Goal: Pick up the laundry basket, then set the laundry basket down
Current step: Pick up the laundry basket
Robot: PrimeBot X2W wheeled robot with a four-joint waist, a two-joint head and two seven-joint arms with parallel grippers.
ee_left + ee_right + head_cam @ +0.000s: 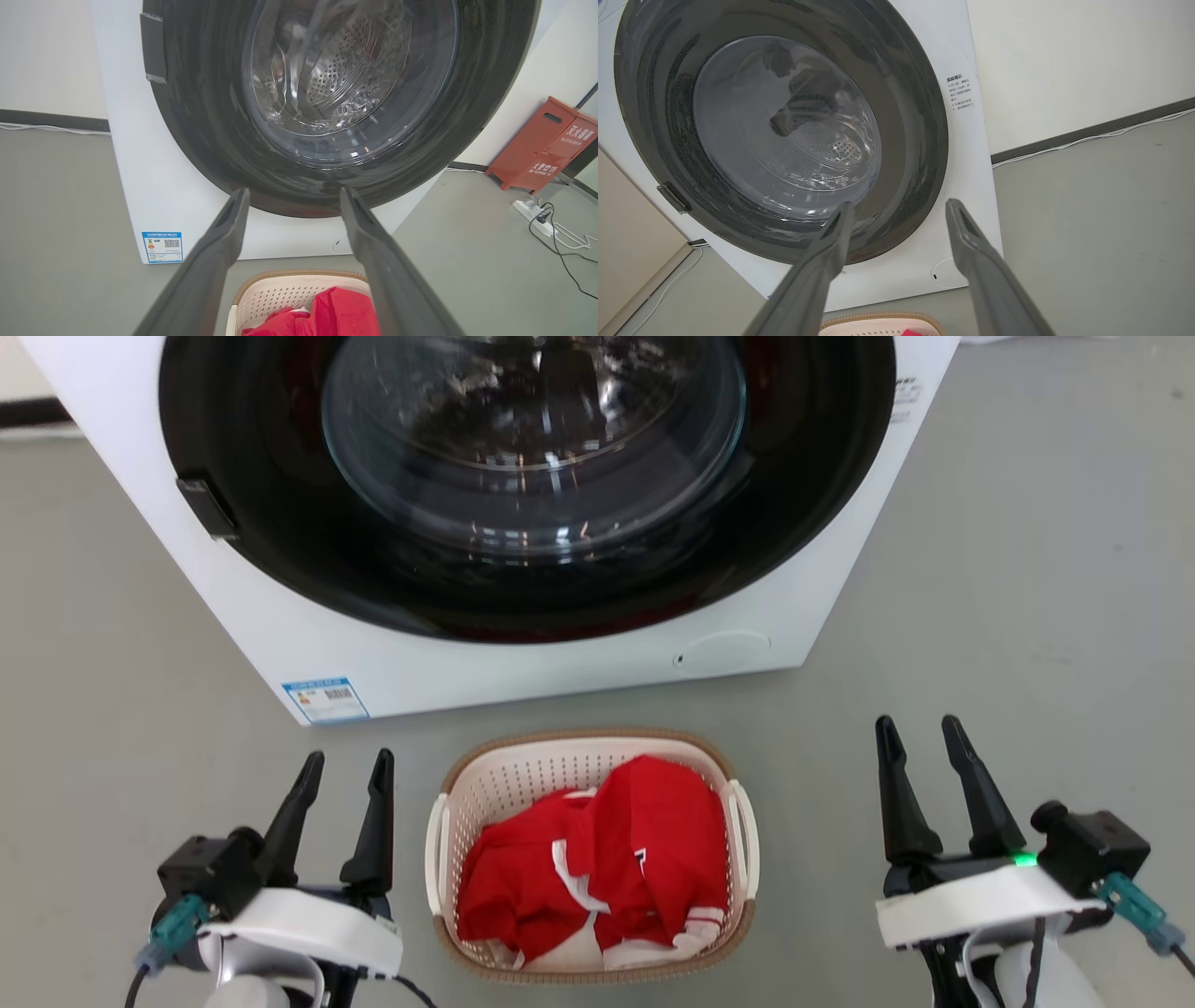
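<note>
Empty, parted: left hand (349,756), right hand (917,721); between them, oval perforated cream laundry basket (523,775) holding crumpled red cloth (644,831).

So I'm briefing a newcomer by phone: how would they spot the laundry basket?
Find the big white washing machine with its round dark door. On the grey floor right before it sits the laundry basket: small, oval, cream, perforated, brown-rimmed, holding red clothing.
</note>
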